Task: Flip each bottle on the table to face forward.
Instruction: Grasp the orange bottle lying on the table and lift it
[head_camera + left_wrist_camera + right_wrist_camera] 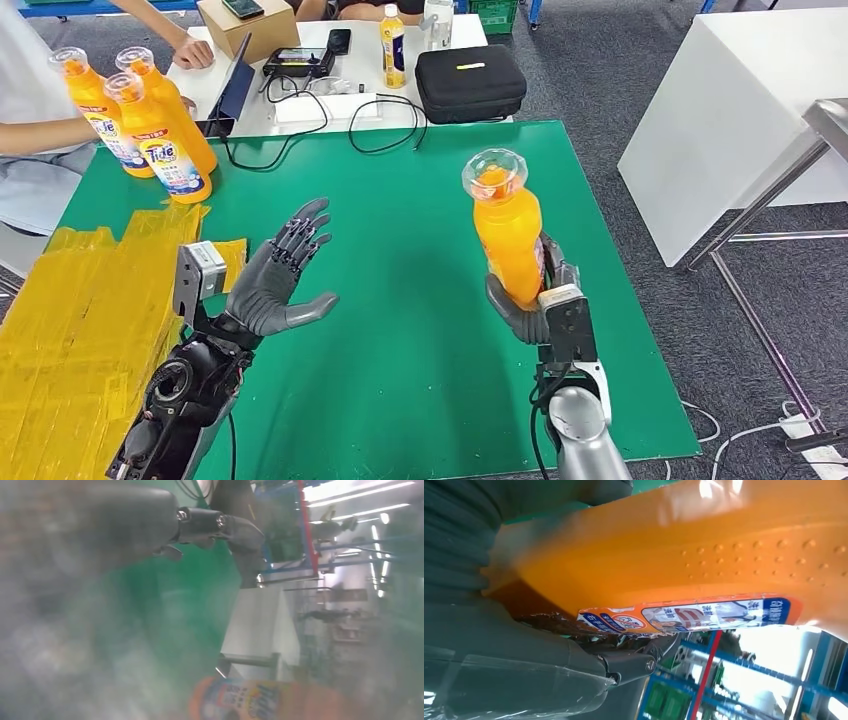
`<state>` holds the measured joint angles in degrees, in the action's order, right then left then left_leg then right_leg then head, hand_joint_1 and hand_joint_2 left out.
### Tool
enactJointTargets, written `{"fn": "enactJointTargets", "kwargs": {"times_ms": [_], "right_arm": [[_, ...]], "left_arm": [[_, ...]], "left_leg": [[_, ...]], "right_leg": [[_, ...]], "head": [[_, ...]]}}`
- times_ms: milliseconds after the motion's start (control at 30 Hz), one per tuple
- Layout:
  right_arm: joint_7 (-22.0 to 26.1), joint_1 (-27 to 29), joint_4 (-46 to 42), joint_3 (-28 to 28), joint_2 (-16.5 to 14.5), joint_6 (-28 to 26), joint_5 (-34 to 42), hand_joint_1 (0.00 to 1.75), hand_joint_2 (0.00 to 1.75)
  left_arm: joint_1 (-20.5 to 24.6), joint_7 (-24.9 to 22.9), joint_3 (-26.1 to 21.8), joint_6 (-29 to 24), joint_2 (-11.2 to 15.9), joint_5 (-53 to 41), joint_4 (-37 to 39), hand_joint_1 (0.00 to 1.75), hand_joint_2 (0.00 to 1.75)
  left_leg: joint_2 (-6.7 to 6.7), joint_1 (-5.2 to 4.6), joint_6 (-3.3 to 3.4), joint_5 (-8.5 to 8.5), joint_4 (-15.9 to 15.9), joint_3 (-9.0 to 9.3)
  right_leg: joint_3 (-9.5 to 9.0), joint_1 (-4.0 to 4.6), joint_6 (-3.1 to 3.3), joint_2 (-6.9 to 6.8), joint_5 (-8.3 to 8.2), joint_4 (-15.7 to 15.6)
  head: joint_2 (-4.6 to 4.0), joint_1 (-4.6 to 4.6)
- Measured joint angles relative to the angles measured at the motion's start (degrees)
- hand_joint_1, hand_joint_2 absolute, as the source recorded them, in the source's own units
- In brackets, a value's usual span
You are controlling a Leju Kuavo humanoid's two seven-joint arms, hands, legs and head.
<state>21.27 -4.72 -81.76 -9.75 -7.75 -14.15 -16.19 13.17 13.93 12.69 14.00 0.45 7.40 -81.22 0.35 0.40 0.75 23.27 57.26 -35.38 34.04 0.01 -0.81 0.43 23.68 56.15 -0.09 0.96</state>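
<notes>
Three bottles point(140, 115) far-left on table point(400, 200) (one point(508, 232) right).

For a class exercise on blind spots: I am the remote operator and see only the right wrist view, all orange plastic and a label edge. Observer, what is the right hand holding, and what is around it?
Observer: In the head view, the right hand grips an orange bottle upright above the green table, clear cap on top.
Operator: Where is the left hand?
Observer: The left hand is over the table to the bottle's left, fingers spread, holding nothing.
Operator: Any other bottles?
Observer: Three more orange bottles stand together at the table's far left corner; at least one label faces the camera.
Operator: Anyone nearby?
Observer: A person's arm is beside those bottles.
</notes>
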Motion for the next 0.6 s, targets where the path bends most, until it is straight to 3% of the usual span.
{"fn": "enactJointTargets", "kwargs": {"times_ms": [600], "right_arm": [[1.1,-5.0,8.9,-11.9,-4.4,1.3,-0.6,1.75,1.75]], "left_arm": [[2.0,0.1,4.0,-3.8,-0.1,0.5,0.1,0.0,1.75]], "left_leg": [[-0.02,0.0,-0.01,-0.01,0.0,-0.03]], "right_leg": [[0.06,0.0,0.0,-0.01,0.0,0.0]], "head": [[0.01,-0.02]]}}
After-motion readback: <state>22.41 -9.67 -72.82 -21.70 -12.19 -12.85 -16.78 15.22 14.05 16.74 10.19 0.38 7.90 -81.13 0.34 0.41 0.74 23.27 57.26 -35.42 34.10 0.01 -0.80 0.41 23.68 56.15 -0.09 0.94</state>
